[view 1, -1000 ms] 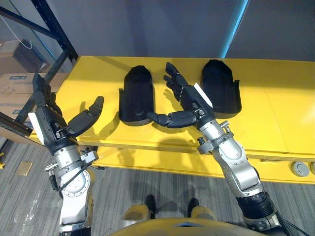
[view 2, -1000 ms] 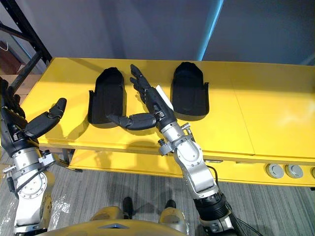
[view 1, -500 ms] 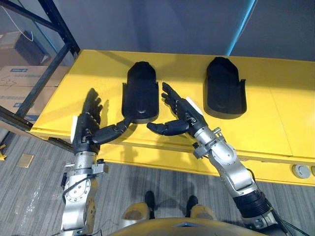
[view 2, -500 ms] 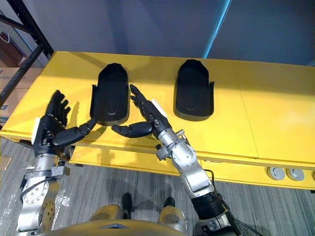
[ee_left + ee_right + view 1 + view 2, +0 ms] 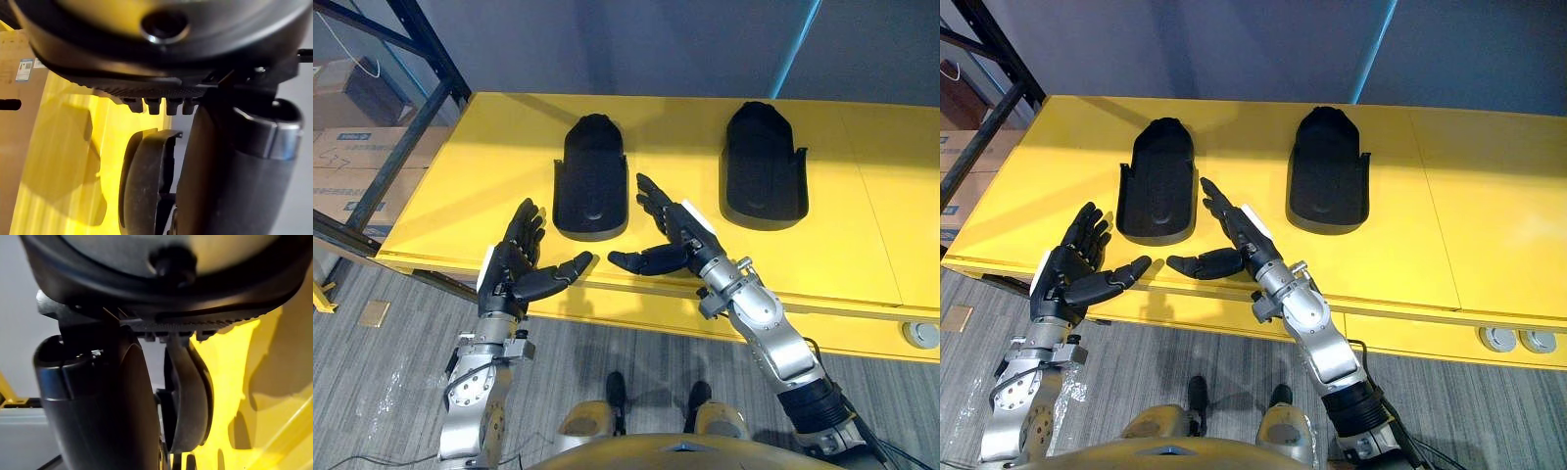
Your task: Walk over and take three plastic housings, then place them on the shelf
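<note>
We hold our left hand (image 5: 521,266) and right hand (image 5: 671,235) spread open and empty, flanking the near end of the left plastic housing (image 5: 591,181) on the yellow table (image 5: 862,215), the other housing (image 5: 764,166) lying further right, and an uneven squeeze could skid it away from us

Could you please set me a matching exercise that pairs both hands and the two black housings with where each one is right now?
1 left hand
2 right hand
3 left housing
4 right housing

A farthest right on the yellow table
B open, at the table's near left edge
C open, before the gap between the housings
D farther back, between both hands

Pairs: 1-B; 2-C; 3-D; 4-A
</note>
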